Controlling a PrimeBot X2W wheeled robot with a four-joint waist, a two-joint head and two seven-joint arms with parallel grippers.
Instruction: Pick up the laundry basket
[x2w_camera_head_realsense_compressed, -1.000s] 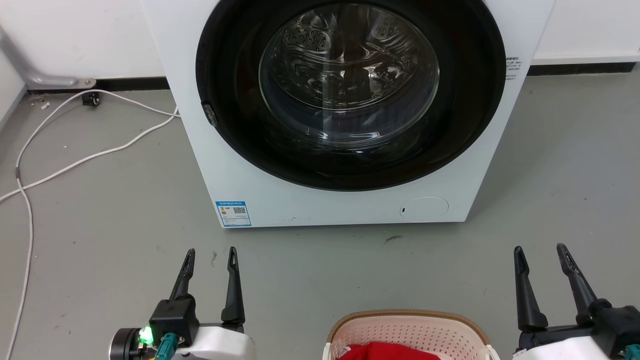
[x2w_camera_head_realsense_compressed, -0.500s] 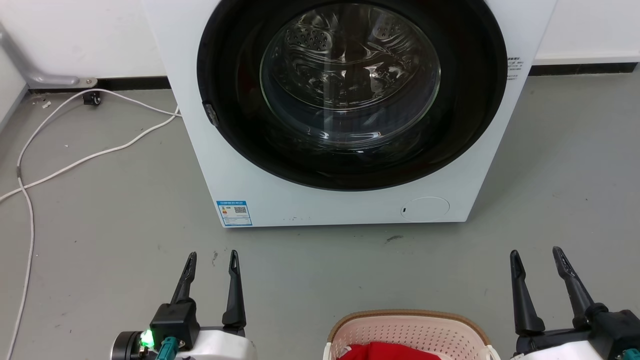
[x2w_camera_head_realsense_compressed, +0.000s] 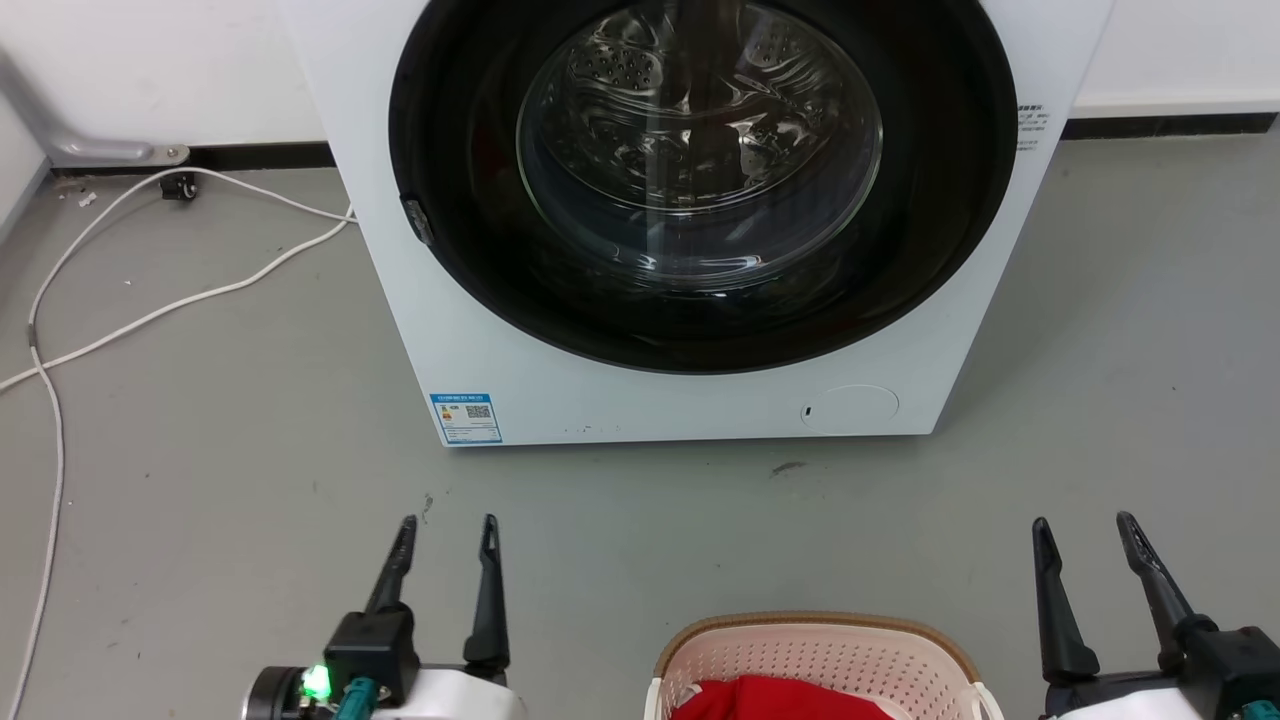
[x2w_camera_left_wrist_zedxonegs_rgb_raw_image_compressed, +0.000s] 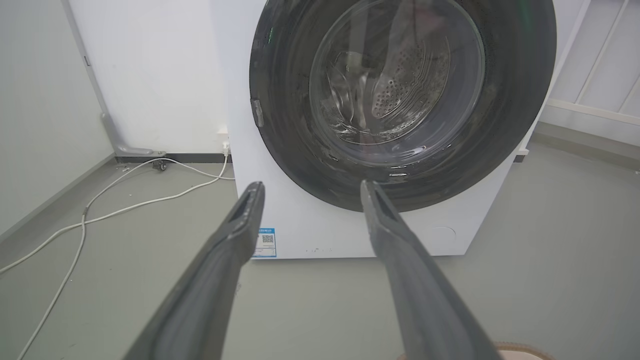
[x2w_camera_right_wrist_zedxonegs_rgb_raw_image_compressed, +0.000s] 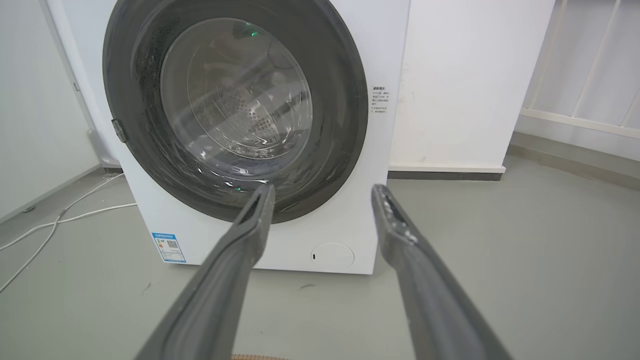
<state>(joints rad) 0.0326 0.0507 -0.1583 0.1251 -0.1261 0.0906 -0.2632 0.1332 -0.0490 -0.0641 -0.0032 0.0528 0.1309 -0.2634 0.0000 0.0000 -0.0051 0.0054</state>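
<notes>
- Head view: a grey floor (x2w_camera_head_realsense_compressed: 200, 480) runs from the bottom edge up to a white wall at the top.
- A white washer (x2w_camera_head_realsense_compressed: 600, 400) stands on the floor at the middle of the view. Its round dark door (x2w_camera_head_realsense_compressed: 960, 240) is shut, and the steel drum shows through the glass.
- The basket (x2w_camera_head_realsense_compressed: 815, 665) sits on the floor at the bottom edge, right of centre. It is in front of the washer and well apart from it, and lies between the 2 grippers. Its brown rim and holed cream wall show; its near part is cut off by the edge.
- The left gripper (x2w_camera_head_realsense_compressed: 448, 522) is at the lower left, beside the basket and not touching it. Its jaws are spread wide and hold nothing, fingers pointing at the washer. The left wrist view shows bare floor and washer between the 2 fingers.
- The right gripper (x2w_camera_head_realsense_compressed: 1083, 520) is at the lower right, just beyond the basket's right end and clear of it. Its jaws are also spread wide and empty.
- A white cable (x2w_camera_head_realsense_compressed: 150, 315) trails over the floor left of the washer.
- A red cloth (x2w_camera_head_realsense_compressed: 780, 698) lies inside the basket.
- A round cover (x2w_camera_head_realsense_compressed: 850, 408) sits at the washer's lower right corner.
- A blue label (x2w_camera_head_realsense_compressed: 465, 417) is stuck at its lower left corner.
</notes>
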